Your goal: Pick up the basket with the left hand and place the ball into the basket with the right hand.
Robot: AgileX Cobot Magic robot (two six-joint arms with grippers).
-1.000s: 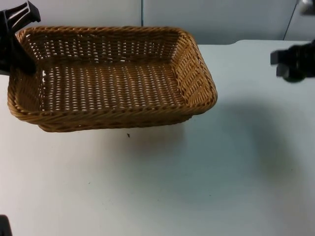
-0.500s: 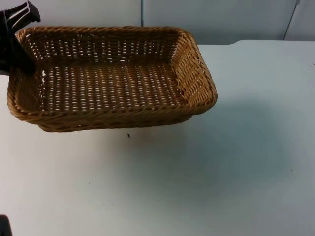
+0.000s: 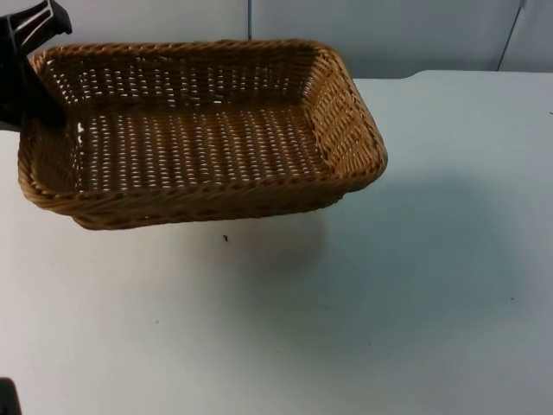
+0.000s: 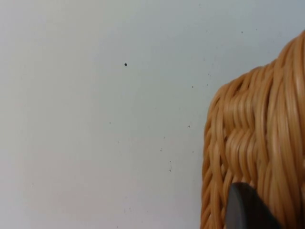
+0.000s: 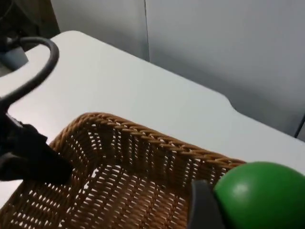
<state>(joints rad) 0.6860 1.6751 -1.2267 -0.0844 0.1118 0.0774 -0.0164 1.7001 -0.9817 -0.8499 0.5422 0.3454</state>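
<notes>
Jaws of the left gripper (image 3: 39,82) were clamped on the left end wall of the wicker basket (image 3: 199,130), one black fingertip (image 4: 248,210) pressed flat against the weave in the left wrist view. That grip held the basket clear of the white bench (image 3: 389,303), near its far left corner, with a soft shadow on the bench surface beneath it. The basket sat slightly tilted, open side up and nothing inside. Further right, the right gripper (image 5: 209,210) hung above the basket's rim, its jaws closed around the green ball (image 5: 262,195), with one finger (image 5: 202,207) dark against the ball's side. Behind the bench stood the grey partition wall (image 3: 389,35).
</notes>
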